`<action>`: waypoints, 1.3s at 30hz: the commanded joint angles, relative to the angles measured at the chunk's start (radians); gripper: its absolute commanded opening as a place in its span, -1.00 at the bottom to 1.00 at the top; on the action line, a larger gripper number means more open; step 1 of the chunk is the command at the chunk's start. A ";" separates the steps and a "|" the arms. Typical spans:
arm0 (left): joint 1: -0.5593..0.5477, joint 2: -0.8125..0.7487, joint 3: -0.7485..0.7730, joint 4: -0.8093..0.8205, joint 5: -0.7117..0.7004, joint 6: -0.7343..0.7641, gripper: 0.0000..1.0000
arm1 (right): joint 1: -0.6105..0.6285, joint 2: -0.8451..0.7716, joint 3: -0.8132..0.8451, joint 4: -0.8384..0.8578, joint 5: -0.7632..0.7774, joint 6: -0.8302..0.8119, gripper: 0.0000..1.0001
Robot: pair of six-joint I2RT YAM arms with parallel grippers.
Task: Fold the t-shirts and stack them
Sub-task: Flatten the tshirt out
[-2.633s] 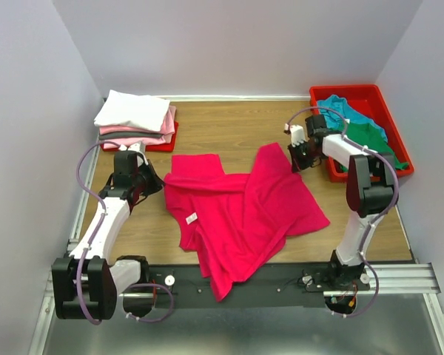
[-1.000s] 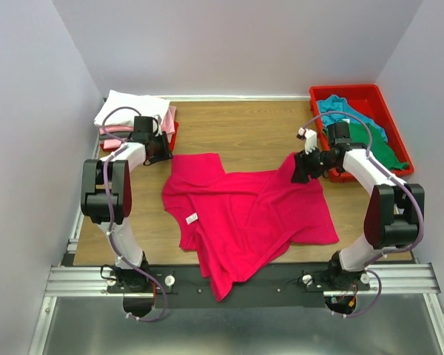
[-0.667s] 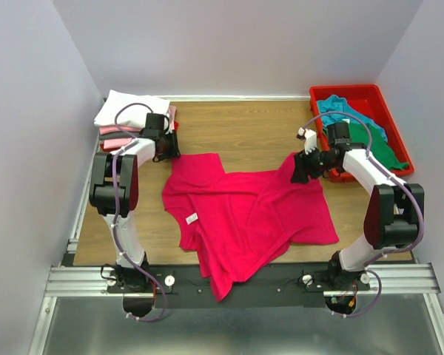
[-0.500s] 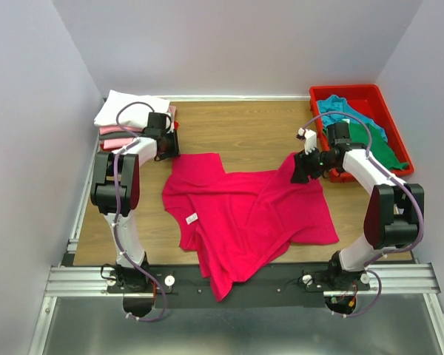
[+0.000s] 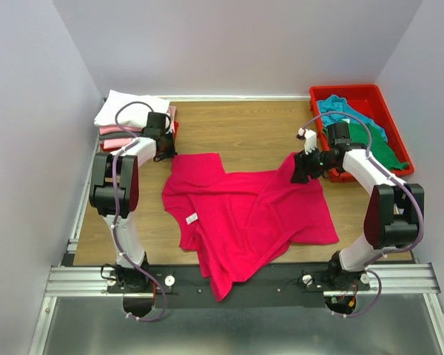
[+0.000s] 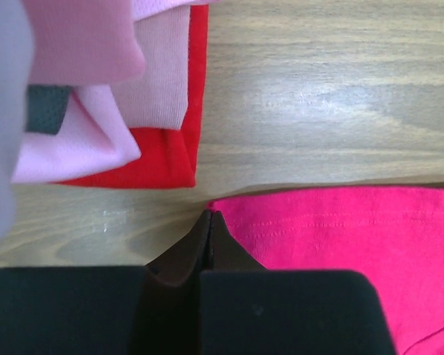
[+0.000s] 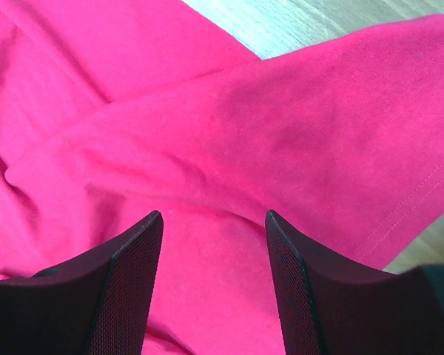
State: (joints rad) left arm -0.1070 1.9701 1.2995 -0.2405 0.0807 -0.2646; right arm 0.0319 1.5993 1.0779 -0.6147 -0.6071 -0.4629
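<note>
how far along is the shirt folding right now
Done: a folded stack sits at far left. In hand: the crimson shirt lies rumpled and unfolded; left fingers are shut at its corner, right fingers open above its other side. Left: fold and stack it, then the teal shirt and green shirt in the red tray.

Matt cloth t-shirt (image 5: 244, 214) on smooth, faintly glossy wood table (image 5: 237, 126).

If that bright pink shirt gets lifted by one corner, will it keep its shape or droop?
Likely droops: the crimson t-shirt lies rumpled in overlapping folds. Probably light, as the cloth looks thin. Pushed, it would likely bunch rather than slide.
</note>
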 commanded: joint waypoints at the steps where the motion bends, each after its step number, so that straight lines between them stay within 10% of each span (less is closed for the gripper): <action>1: 0.006 -0.105 -0.025 -0.034 -0.055 0.024 -1.00 | 0.000 0.013 0.025 0.010 0.035 -0.011 0.30; 17: 0.194 -0.442 -0.313 0.023 -0.105 0.022 -1.00 | 0.002 0.356 0.379 0.006 0.187 0.098 0.28; 39: 0.219 -0.438 -0.344 0.069 0.024 0.033 -1.00 | 0.034 0.774 0.818 0.006 0.089 0.277 0.14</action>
State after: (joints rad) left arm 0.1120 1.5375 0.9657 -0.2012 0.0711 -0.2481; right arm 0.0414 2.3253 1.8744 -0.5961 -0.4927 -0.2153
